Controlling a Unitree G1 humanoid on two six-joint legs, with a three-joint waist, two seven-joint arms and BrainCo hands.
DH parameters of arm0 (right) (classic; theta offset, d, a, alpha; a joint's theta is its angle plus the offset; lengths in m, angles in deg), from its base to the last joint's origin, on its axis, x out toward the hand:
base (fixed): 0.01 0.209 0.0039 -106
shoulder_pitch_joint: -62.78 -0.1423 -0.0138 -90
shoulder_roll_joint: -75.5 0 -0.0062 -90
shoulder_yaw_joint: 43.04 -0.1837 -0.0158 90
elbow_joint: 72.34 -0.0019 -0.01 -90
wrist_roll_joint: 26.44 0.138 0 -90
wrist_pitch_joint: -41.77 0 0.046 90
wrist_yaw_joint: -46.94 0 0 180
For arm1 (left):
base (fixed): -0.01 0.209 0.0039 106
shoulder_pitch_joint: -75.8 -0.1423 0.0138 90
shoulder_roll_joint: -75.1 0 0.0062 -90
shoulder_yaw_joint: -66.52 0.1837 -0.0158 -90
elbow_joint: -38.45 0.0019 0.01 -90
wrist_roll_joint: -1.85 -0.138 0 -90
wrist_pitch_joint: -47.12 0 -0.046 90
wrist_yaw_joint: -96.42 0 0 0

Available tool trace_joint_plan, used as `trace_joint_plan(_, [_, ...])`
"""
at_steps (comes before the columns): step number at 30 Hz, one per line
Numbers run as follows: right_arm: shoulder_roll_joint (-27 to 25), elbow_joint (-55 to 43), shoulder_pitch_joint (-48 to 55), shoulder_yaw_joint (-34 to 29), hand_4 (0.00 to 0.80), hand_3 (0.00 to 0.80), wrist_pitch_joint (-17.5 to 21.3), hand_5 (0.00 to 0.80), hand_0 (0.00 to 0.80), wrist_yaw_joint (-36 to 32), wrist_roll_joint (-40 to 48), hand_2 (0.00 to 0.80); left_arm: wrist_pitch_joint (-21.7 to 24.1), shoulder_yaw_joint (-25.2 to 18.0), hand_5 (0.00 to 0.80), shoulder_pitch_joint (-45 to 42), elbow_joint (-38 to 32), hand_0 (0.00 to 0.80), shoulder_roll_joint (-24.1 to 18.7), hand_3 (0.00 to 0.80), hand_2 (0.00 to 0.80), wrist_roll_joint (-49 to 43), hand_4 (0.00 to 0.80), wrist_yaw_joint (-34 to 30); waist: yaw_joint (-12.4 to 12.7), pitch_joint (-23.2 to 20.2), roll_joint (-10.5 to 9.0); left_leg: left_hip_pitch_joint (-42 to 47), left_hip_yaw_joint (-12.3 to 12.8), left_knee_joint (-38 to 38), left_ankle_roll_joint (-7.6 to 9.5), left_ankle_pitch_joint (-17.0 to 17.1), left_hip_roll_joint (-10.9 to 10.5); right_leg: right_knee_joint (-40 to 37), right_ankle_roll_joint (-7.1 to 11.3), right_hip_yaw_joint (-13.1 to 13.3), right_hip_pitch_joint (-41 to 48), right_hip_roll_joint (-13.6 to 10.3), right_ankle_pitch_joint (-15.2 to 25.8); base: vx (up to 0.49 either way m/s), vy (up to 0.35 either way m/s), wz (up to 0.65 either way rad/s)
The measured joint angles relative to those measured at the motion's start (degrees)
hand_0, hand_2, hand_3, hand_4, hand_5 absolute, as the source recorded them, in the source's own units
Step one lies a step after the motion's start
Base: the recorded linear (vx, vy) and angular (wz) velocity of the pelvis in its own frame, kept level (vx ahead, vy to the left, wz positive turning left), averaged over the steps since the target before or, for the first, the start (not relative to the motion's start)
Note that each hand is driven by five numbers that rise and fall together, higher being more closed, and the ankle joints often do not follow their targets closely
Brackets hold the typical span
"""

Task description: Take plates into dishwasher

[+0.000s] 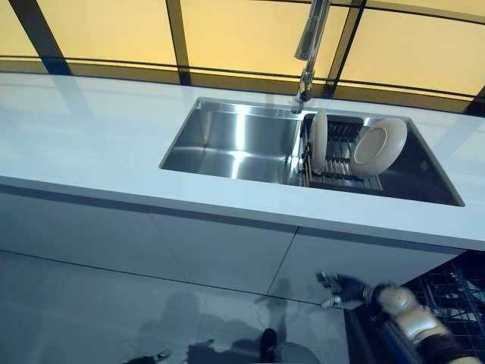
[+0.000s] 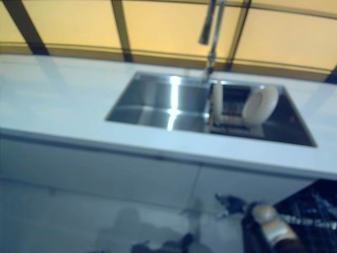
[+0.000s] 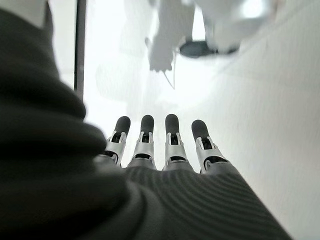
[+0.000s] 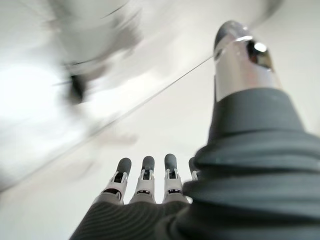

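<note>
Cream plates: one upright on edge, one leaning, both in the dark rack inside the steel sink set in the white surface. Right hand low beside the dishwasher basket, fingers straight, empty. Left hand: fingers straight, spread, empty.

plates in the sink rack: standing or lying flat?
Standing. Both plates sit on edge in the rack inside the sink; the right one leans back.

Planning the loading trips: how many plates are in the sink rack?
2. One plate stands on edge at the rack's left end; the other plate leans at its right. Others may be hidden.
</note>
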Motion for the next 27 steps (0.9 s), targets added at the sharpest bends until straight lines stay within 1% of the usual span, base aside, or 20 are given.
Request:
trace_joint_plan(1, [-0.5,-2.5,0.0,-1.7,0.000,0.000,-1.5,0.000,0.000,-2.7,4.0,0.000,0.1,-1.1,0.000,-0.5,0.3,0.000,-0.4,0.000,0.000,-0.2,0.000,-0.1,-0.1,-0.1,-0.02,0.5,0.3,-0.5,-0.52,0.3,0.0,0.0,0.18,0.0,0.2,-0.1,0.0,0.099,0.019,-0.05])
trace_joint_plan(2, [-0.5,-4.2,-0.2,-3.1,0.000,0.000,-2.3,0.000,0.000,-4.6,7.2,0.000,0.2,-1.1,0.000,-0.8,0.7,0.000,-0.5,0.000,0.000,-0.4,0.000,-0.1,-0.6,-0.4,-0.40,0.6,0.4,-0.7,-0.59,0.3,-0.1,-0.1,0.54,0.0,0.2,-0.3,0.0,0.086,0.014,0.01])
trace_joint_plan(4, [-0.6,-7.1,-0.5,-5.6,0.000,0.000,-4.4,0.000,0.000,-7.6,12.2,0.000,0.7,-1.1,0.000,-1.2,1.2,0.000,-0.1,0.000,0.000,-1.6,0.000,-0.5,-1.4,-0.5,-0.35,0.7,0.7,-1.0,-1.19,0.8,-0.2,-0.4,0.89,0.0,0.2,-0.5,0.0,0.068,0.010,0.01])
trace_joint_plan(5, [-0.6,-7.5,-0.5,-6.0,0.000,0.000,-4.7,0.000,0.000,-8.1,13.2,0.000,0.9,-1.1,0.000,-1.2,1.4,0.000,0.0,0.000,0.000,-1.7,0.000,-0.6,-1.5,-0.5,-0.42,0.8,0.7,-1.0,-1.23,0.8,-0.2,-0.4,0.93,0.0,0.3,-0.5,0.0,0.058,0.012,-0.02])
trace_joint_plan(7, [-0.3,-8.8,-2.7,-8.8,0.000,0.000,-7.5,0.000,0.000,-9.7,21.4,0.000,1.8,-1.0,0.000,-1.0,2.2,0.000,0.5,0.000,0.000,-2.1,0.000,-1.2,-2.7,-0.5,-0.08,1.4,0.8,-1.5,-1.28,0.9,-0.1,-1.0,1.10,-0.1,0.7,-0.4,0.3,0.042,0.017,0.01])
trace_joint_plan(8, [-0.2,-8.8,-3.3,-9.4,0.000,0.000,-7.8,0.000,0.000,-9.8,22.8,0.000,1.9,-1.1,0.000,-0.9,2.2,0.000,0.6,0.000,0.000,-2.1,0.000,-1.3,-2.7,-0.5,-0.05,1.5,0.8,-1.5,-1.28,0.9,-0.1,-1.1,1.04,-0.1,0.7,-0.4,0.4,0.000,0.000,0.00])
trace_joint_plan(9, [-0.2,-8.8,-5.5,-11.0,0.000,0.000,-8.9,0.000,0.000,-9.8,27.2,0.000,2.4,-1.1,0.000,-0.7,2.6,0.000,1.3,0.000,0.000,-2.1,0.000,-1.6,-2.9,-0.6,0.37,1.8,1.0,-2.0,-1.24,0.9,-0.1,-1.1,1.10,-0.1,0.9,-0.3,0.5,0.022,0.006,-0.05])
trace_joint_plan(11, [-0.2,-8.8,-8.6,-12.3,0.000,0.000,-9.8,0.000,0.000,-9.2,32.2,0.000,2.8,-1.0,0.000,0.0,2.5,0.000,2.1,0.000,0.000,-3.6,0.000,-2.3,-2.8,-0.4,1.15,2.5,1.3,-2.4,-1.20,0.9,-0.1,-1.2,1.13,0.0,1.3,-0.2,0.5,0.018,0.013,-0.05])
trace_joint_plan(15, [-0.6,-8.0,-13.5,-14.3,0.000,0.000,-9.7,0.000,0.000,-4.4,42.2,0.000,3.5,-1.0,0.000,0.4,2.5,0.000,3.1,0.000,0.000,-4.4,0.000,-2.7,-2.7,-0.7,2.06,3.5,2.0,-3.2,-1.13,1.0,0.0,-1.3,1.39,0.1,1.9,0.0,0.3,0.005,0.006,-0.01])
trace_joint_plan(16, [-0.6,-7.6,-14.4,-15.0,0.000,0.000,-9.4,0.000,0.000,-2.0,45.5,0.000,3.6,-0.9,0.000,0.4,2.5,0.000,3.2,0.000,0.000,-4.4,0.000,-2.7,-2.7,-0.7,2.05,3.7,2.0,-3.2,-1.13,1.0,-0.1,-1.3,1.69,0.1,2.0,-0.1,0.1,0.030,0.017,-0.01])
trace_joint_plan(20, [-1.5,-2.5,-19.3,-19.4,0.000,0.000,-4.9,0.000,0.000,10.0,55.2,0.000,3.6,-0.7,0.000,0.3,2.6,0.000,3.5,0.000,0.000,-4.7,0.000,-2.7,-2.6,-0.8,2.02,4.6,2.1,-3.4,-1.09,1.0,-0.1,-1.1,2.20,0.1,2.3,-0.2,-0.4,0.059,0.001,-0.01])
trace_joint_plan(23, [-4.7,3.1,-23.9,-22.6,0.000,0.000,-0.4,0.000,0.000,23.3,60.1,0.000,3.6,0.9,0.000,0.2,2.6,0.000,3.5,0.000,0.000,-5.6,0.000,-2.6,-2.6,-0.9,2.27,4.9,2.6,-3.5,-1.10,1.0,-0.2,-1.1,2.20,0.0,2.2,0.0,-0.4,0.038,-0.001,-0.10])
trace_joint_plan(24, [-6.0,5.8,-26.5,-22.6,0.000,0.000,1.2,0.000,0.000,28.4,60.2,0.000,3.5,1.5,0.000,0.0,2.6,0.000,3.5,0.000,0.000,-5.5,0.000,-2.6,-2.4,-0.9,2.47,5.4,4.0,-3.8,-1.11,1.0,-0.1,-0.8,2.20,-0.4,1.9,-0.1,-0.4,0.037,-0.005,-0.40])
trace_joint_plan(25, [-7.1,8.0,-28.4,-22.8,0.000,0.000,3.0,0.000,0.000,32.8,60.2,0.000,3.4,1.7,0.000,-0.2,2.6,0.000,3.5,0.000,0.000,-5.4,0.000,-2.5,-2.1,-1.0,2.71,5.8,5.4,-4.0,-1.13,1.0,0.0,-0.6,2.19,-2.0,1.5,-0.6,-0.4,0.072,-0.037,-0.63])
trace_joint_plan(26, [-8.0,10.3,-30.7,-23.0,0.000,0.000,4.2,0.000,0.000,36.6,59.6,0.000,3.2,1.7,0.000,-0.3,2.8,0.000,3.4,0.000,0.000,-5.1,0.000,-2.2,-1.6,-1.0,2.89,6.4,7.1,-4.1,-1.24,0.9,0.0,0.3,2.01,-4.4,0.8,-1.7,-0.5,0.069,-0.071,-0.76])
trace_joint_plan(27, [-9.0,12.6,-33.0,-23.0,0.000,0.000,5.2,0.000,0.000,40.9,57.9,0.000,2.6,1.6,0.000,0.0,3.0,0.000,3.4,0.000,0.000,-4.5,0.000,-1.9,-1.3,-1.0,3.10,6.8,8.3,-4.1,-1.42,0.8,0.1,1.8,2.25,-6.0,-0.1,-2.5,-0.8,0.085,-0.108,-0.62])
